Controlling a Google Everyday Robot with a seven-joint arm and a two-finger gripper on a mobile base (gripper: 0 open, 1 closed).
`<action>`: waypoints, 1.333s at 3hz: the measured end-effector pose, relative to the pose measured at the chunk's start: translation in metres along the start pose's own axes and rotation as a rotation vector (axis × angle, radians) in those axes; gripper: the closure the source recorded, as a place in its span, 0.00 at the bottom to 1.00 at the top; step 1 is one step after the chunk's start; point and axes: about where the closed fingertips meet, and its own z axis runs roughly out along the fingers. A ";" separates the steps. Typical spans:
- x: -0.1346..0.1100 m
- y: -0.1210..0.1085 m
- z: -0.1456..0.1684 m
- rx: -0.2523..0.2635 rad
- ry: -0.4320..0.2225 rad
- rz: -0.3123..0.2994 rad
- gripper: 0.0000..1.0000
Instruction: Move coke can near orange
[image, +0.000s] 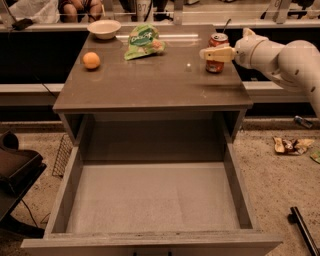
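The coke can (217, 44), red with a silver top, stands upright near the right rear of the brown cabinet top (150, 82). My gripper (216, 53) reaches in from the right at the can. One pale finger (212, 53) lies across the can's front, its tip past the can's left edge. The other finger is hidden behind the can. The jaws stand open around the can, which rests on the surface. The orange (91, 60) sits near the left rear of the top, far from the can.
A green snack bag (143, 42) lies at the rear middle and a white bowl (104, 28) at the rear left. The cabinet's drawer (150, 200) is pulled open below. Litter (290, 145) and a dark bar (302, 230) lie on the floor at right.
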 end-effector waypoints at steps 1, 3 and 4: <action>0.012 0.001 0.014 -0.015 0.021 0.040 0.00; 0.023 0.008 0.027 -0.035 0.040 0.083 0.41; 0.023 0.010 0.029 -0.039 0.040 0.084 0.64</action>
